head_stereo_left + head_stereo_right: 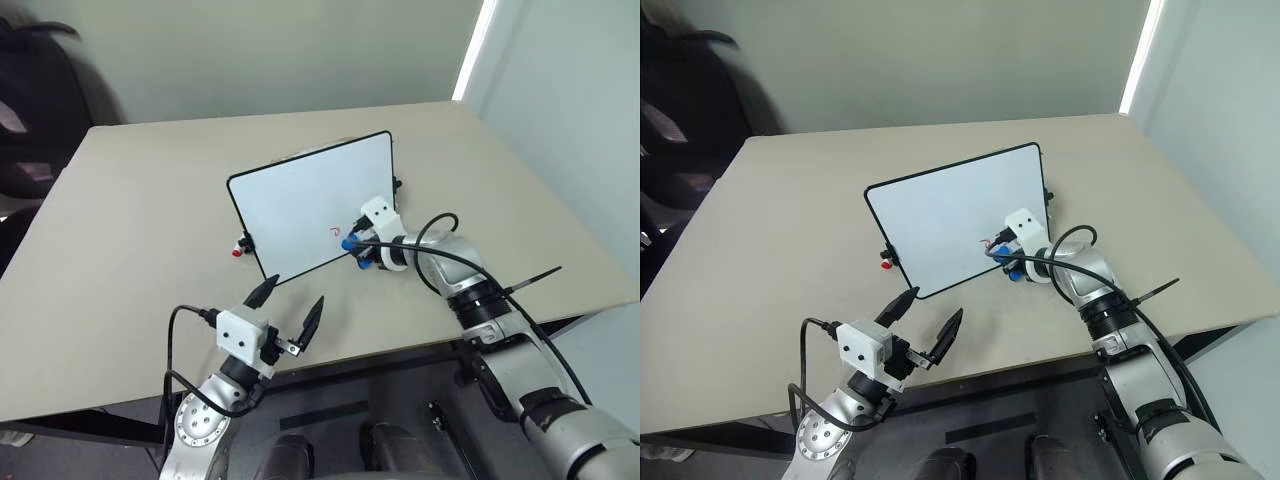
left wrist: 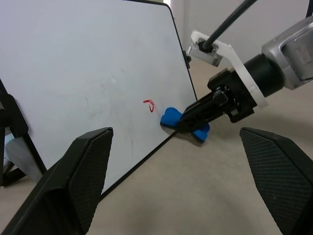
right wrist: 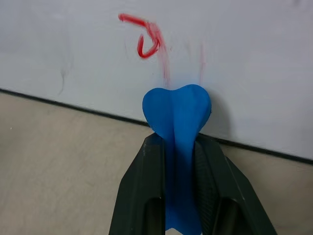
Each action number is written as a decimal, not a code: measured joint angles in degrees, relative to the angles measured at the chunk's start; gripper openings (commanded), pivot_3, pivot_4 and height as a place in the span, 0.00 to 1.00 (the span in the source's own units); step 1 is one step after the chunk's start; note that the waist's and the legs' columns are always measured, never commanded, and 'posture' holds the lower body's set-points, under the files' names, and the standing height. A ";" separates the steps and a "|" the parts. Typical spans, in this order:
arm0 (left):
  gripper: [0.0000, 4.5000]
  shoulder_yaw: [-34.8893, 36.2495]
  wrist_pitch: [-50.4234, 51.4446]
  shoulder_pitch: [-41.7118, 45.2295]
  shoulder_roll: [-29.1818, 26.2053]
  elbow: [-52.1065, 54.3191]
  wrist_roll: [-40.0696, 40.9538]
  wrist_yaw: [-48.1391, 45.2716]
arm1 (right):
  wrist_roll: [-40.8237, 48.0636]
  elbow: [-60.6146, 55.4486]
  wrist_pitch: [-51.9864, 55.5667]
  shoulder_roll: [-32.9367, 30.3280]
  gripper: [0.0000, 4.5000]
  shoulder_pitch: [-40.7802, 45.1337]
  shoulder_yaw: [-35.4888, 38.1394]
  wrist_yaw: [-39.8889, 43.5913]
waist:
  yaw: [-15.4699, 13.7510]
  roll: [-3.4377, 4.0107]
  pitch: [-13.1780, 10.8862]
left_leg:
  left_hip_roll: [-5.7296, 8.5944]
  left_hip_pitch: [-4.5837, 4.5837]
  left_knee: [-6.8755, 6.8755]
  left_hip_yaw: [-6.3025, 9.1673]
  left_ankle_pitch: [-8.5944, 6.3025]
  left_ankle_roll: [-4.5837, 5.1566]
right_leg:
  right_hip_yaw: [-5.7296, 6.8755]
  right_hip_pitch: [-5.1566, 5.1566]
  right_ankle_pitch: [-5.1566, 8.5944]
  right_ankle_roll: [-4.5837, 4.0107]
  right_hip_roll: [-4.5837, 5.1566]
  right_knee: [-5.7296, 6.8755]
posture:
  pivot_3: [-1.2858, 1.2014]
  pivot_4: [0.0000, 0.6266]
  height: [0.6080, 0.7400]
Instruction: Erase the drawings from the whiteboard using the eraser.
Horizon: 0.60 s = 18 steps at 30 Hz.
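- White whiteboard stands tilted on tan table, mid-view.
- Right gripper pinches blue eraser, tip pressed at board's lower edge.
- Left gripper spread, idle nr table edge.
- Red drawings just above eraser: push up w/ firm, flat contact.

whiteboard: propped tilted at mid-bench
drawings: low on the whiteboard, towards its right
eraser: in right end effector, touching the whiteboard just below the drawings
left end effector: near edge, before the whiteboard
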State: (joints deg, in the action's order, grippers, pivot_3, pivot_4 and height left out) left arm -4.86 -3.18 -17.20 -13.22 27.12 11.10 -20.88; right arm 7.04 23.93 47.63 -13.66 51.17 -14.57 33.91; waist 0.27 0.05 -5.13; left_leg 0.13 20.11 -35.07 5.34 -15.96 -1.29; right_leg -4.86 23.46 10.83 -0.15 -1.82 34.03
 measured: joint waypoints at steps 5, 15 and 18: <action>1.00 0.05 0.02 1.16 -0.07 -0.02 0.00 -0.01 | 0.16 -0.27 -0.03 0.08 0.16 4.62 2.98 -0.64 | 0.19 0.00 -0.08 | -0.01 -0.03 0.02 -0.01 0.02 0.02 | 0.01 0.05 -0.05 -0.06 -0.01 0.00 | 0.52 0.24 0.99; 1.00 -0.17 0.10 1.97 -0.04 -0.12 -0.08 -0.02 | -1.26 -1.31 -1.33 1.45 0.16 0.57 1.88 -1.09 | 0.28 -0.06 0.02 | -0.02 -0.17 0.03 -0.01 0.07 0.12 | 0.03 -0.17 -0.22 -0.10 -0.02 0.00 | 0.52 0.24 0.99; 1.00 -0.26 0.22 2.06 -0.03 -0.12 -0.09 -0.01 | -2.09 -0.01 -1.25 2.17 0.16 -1.77 0.56 -1.10 | 0.38 -0.03 0.01 | -0.02 -0.16 0.03 -0.01 0.08 0.12 | 0.03 -0.11 -0.23 -0.09 -0.02 0.00 | 0.52 0.24 0.99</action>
State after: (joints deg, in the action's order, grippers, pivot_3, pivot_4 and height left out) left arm -5.12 -2.96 -15.14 -13.25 27.00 11.02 -20.89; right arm 4.95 23.92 46.38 -11.49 49.40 -14.01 32.81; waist 0.65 0.01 -5.13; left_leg 0.11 19.94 -35.04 5.33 -15.88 -1.16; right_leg -4.83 23.34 10.60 -0.24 -1.84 34.03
